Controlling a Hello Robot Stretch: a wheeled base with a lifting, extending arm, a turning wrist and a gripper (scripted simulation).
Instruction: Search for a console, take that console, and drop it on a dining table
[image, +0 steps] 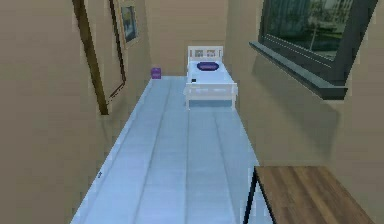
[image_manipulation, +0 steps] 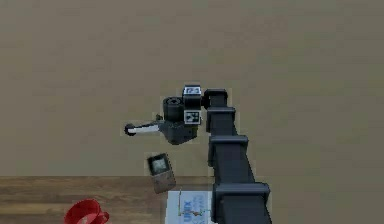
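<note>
At the near edge of the arm side view, a red object (image_manipulation: 85, 212) and a printed sheet (image_manipulation: 188, 205) lay on the wooden worktop (image_manipulation: 60, 192), with the dark arm (image_manipulation: 235, 165) rising beside them. Just beyond, at the worktop's far edge, a small grey console (image_manipulation: 160, 170) with a screen on its face stood tilted. Whether it rested on the wood or hung clear of it could not be told. Above it and apart, the end effector (image_manipulation: 135, 128) pointed toward the view's left with only bare wall (image_manipulation: 70, 80) behind its fingers, so it held nothing; how those fingers were set could not be told. The console looked light, stiff and smooth-cased, probably slippery, with a screen that might crack. A hold across its narrow sides, off the screen, seemed best. In the forward view a pale blue floor (image: 170, 150) ran past a small purple box (image: 156, 73) to a white bed (image: 210, 85) at the far end.
</note>
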